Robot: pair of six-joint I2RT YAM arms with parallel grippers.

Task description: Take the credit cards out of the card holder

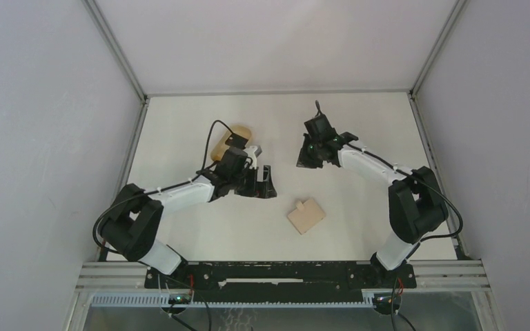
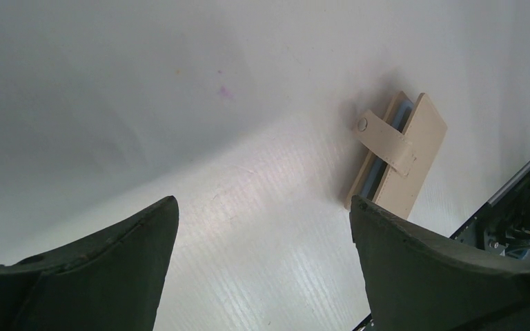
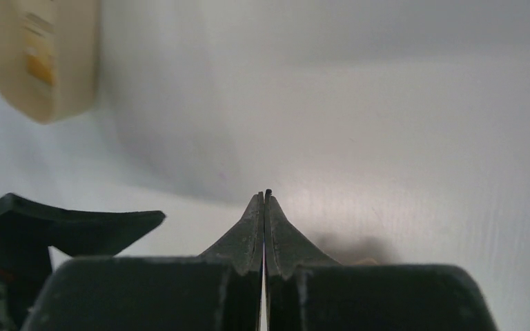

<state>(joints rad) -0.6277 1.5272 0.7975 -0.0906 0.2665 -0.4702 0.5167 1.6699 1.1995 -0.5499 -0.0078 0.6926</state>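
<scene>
The tan card holder [image 1: 306, 215] lies flat on the table, in front of both grippers. In the left wrist view the holder [image 2: 414, 162] has its snap tab folded across it, and a light blue edge of the credit cards [image 2: 373, 176] shows between its layers. My left gripper [image 1: 265, 185] is open and empty, up and left of the holder; in its own view [image 2: 263, 201] only bare table lies between the fingers. My right gripper [image 1: 305, 160] is shut and empty behind the holder; its fingertips [image 3: 263, 197] are pressed together.
A tan oval tray [image 1: 231, 141] with a raised rim sits behind the left gripper and also shows in the right wrist view [image 3: 41, 55]. White enclosure walls stand on three sides. A black rail [image 1: 283, 272] runs along the table's near edge.
</scene>
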